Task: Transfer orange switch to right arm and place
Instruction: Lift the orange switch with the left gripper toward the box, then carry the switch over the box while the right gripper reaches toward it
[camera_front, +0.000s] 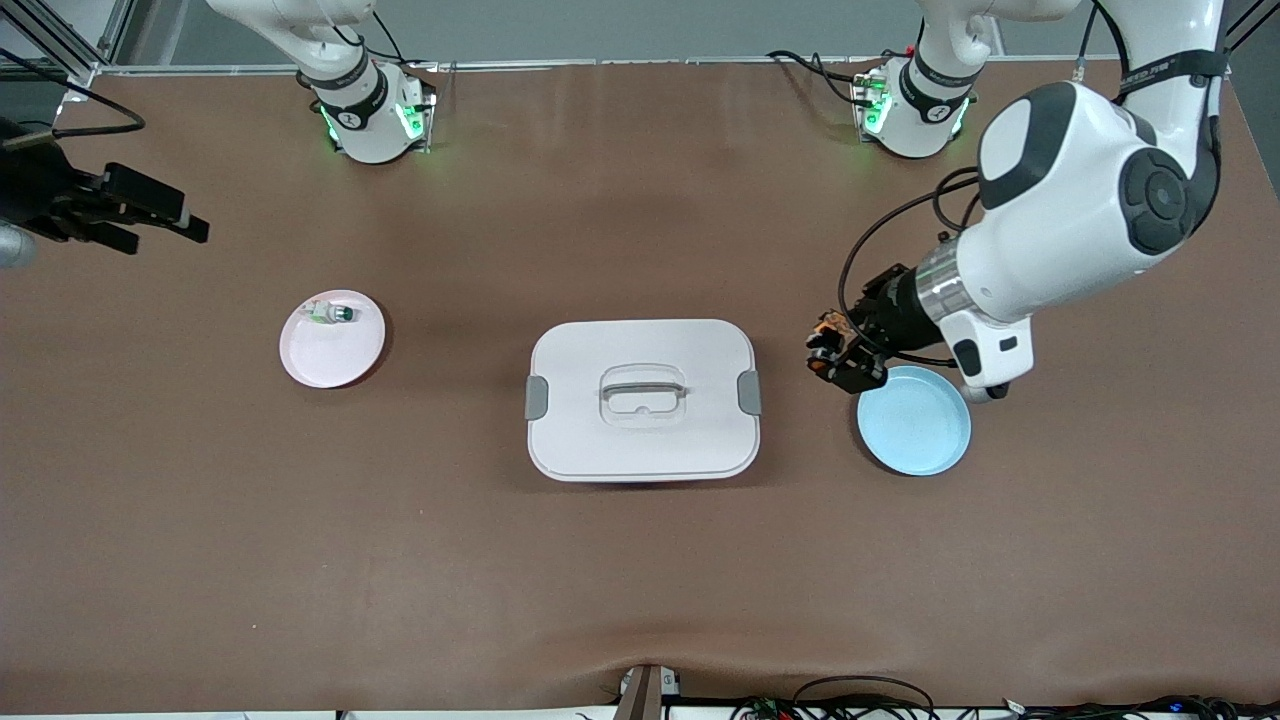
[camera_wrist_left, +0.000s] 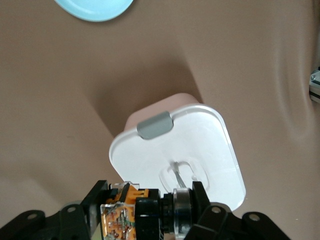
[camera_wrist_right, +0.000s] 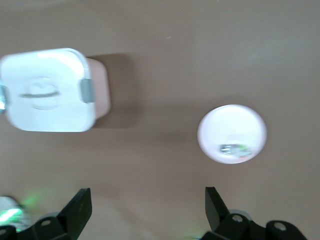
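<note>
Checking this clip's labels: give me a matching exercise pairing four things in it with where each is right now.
Things:
1. orange switch
2. green switch
3. blue plate
4. white box

Places or states:
A. lying on the pink plate
B. lid on, mid-table
C. held in the left gripper
D. bare, toward the left arm's end

Pairs: 1-C, 2-A, 3-D, 4-B

The right gripper waits open.

White lidded box mid-counter | pink plate holding green-capped switch, toward right arm's end | empty blue plate, toward left arm's end
</note>
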